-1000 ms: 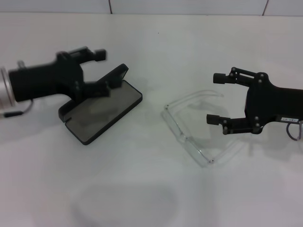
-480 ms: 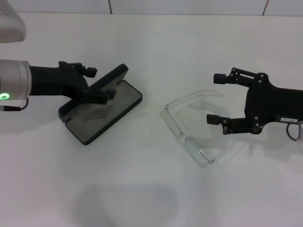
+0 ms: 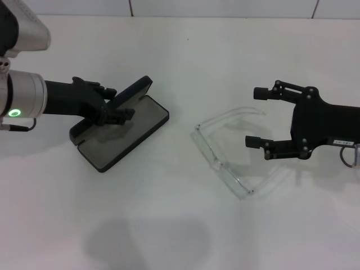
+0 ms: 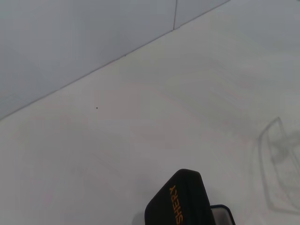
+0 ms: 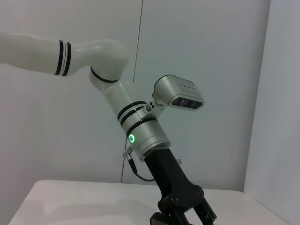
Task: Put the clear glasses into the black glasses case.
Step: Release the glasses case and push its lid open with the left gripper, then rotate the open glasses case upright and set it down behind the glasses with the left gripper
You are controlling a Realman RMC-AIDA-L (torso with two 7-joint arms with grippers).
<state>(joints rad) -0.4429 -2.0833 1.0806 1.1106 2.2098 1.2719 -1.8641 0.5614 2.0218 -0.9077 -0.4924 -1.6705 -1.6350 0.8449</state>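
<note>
1. The clear glasses (image 3: pixel 228 152) lie on the white table (image 3: pixel 236 50), right of centre, arms unfolded and pointing toward the right side, front bar running diagonally toward the near edge.
2. Going from the left: the left gripper (image 3: pixel 115 104) sits at the black glasses case (image 3: pixel 121 132), its fingers at the raised lid. They look still mostly open at the lid's edge, though the grip itself is hard to make out. The case lies open, left of centre, its grey lining facing up; the left wrist view shows the lid's tip with orange lettering.
3. The case and the glasses lie well apart, with bare table between them.
4. The right gripper (image 3: pixel 259 118) hovers just beside the glasses on their right, fingers spread wide and holding nothing. Its upper finger is near the far arm of the glasses; its lower finger lies between the two arms.
5. Handling, as a judgement: the glasses look light, thin and slick, with springy arms that would flex or slip under a pinch. The lens may scratch or crack if squeezed hard.
6. The safer hold is probably the stiffer front bar or an arm near its hinge, with a gentle grip.
</note>
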